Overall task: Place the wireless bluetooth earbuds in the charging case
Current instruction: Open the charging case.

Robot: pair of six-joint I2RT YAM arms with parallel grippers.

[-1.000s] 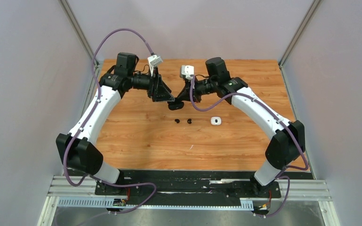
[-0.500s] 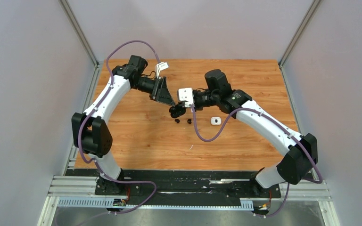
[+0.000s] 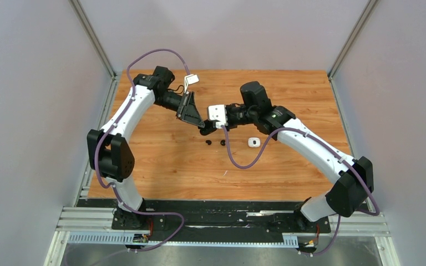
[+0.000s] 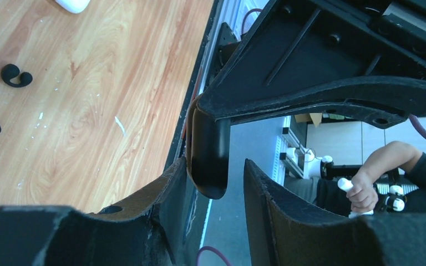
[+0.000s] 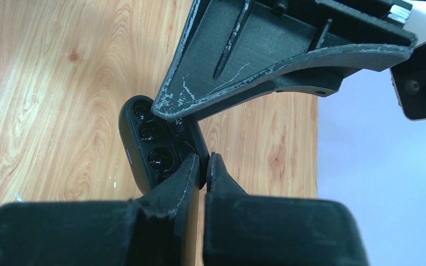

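Left fingers (image 4: 163,213) nearer; charging case (image 4: 208,149) end-first between them

Wooden table (image 3: 161,166): two black earbuds (image 3: 208,143) side by side; white case (image 3: 253,142) near, apart.

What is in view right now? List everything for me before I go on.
black case: one, black, open with its wells showing, held by the right gripper
earbuds: two, black, loose on the table side by side, on the near side of the grippers
white case: one, white, on the table right of the earbuds
white earbuds: none visible
table: one, wood
person: one, arm seen beyond the table edge in the left wrist view
left gripper: one, black, open, fingers either side of the black case
right gripper: one, black, shut on the black case's edge
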